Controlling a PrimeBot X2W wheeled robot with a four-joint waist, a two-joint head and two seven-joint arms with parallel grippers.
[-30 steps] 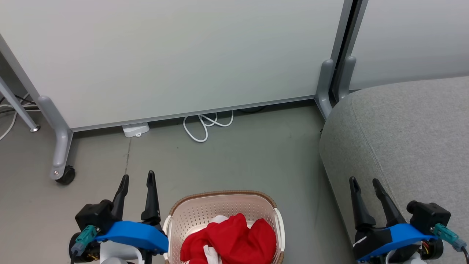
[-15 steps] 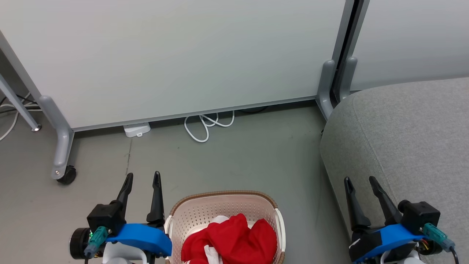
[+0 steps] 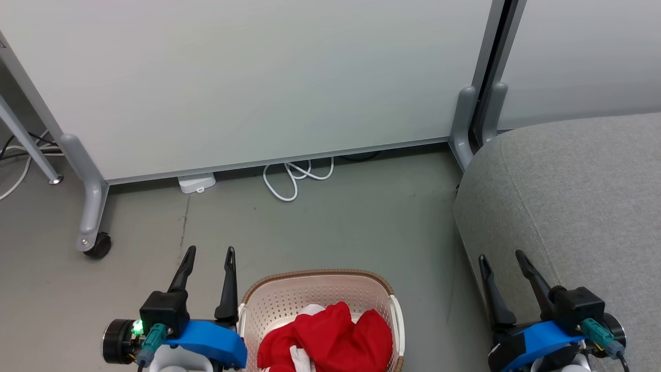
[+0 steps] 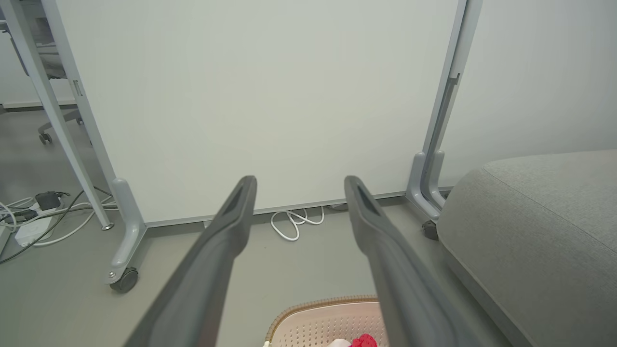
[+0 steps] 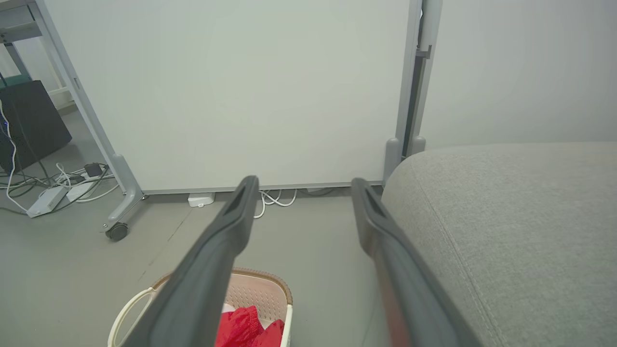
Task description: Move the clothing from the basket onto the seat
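Red clothing [image 3: 330,338] is seen heaped in the basket [image 3: 289,302] at six o'clock, no garment is seen on the seat [image 3: 578,196] at three o'clock, and the left tool [image 3: 211,251] and right tool [image 3: 500,254] are held open and empty, so the whole move is judged undone.

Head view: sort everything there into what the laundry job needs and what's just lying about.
Job: red clothes, basket, grey seat, left pincer, right pincer.
Lying about: white cable, white plug box, partition, caster wheel.
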